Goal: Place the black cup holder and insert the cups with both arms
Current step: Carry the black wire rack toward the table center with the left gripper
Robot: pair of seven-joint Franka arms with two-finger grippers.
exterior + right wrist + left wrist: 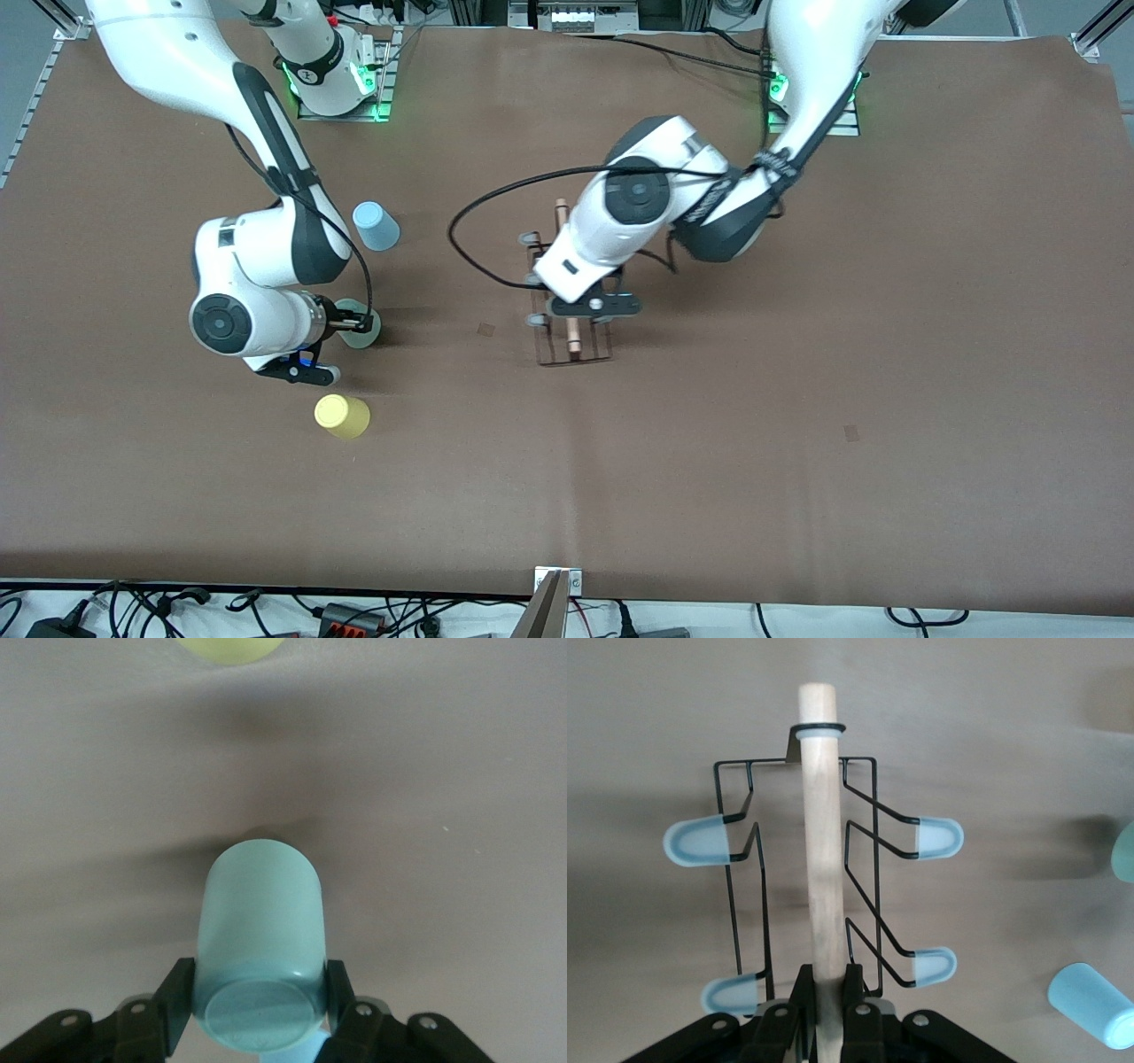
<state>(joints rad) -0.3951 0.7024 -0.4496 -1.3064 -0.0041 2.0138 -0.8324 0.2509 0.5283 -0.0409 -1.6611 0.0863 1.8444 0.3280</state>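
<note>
Left pincer (828,1010): pinched on wooden rod (821,833) of black cup holder (571,301), which is held up over mid-surface (797,443), base off it. Right pincer (257,1001): closed approx. to cup width on mint-green cup (260,939), fingers (175,997) pressed on both sides, near right arm's end. Yellow cup (342,416) is seen nearer front edge; light blue cup (376,226) nearer robots' edge. Both stand apart from pincers.
</note>
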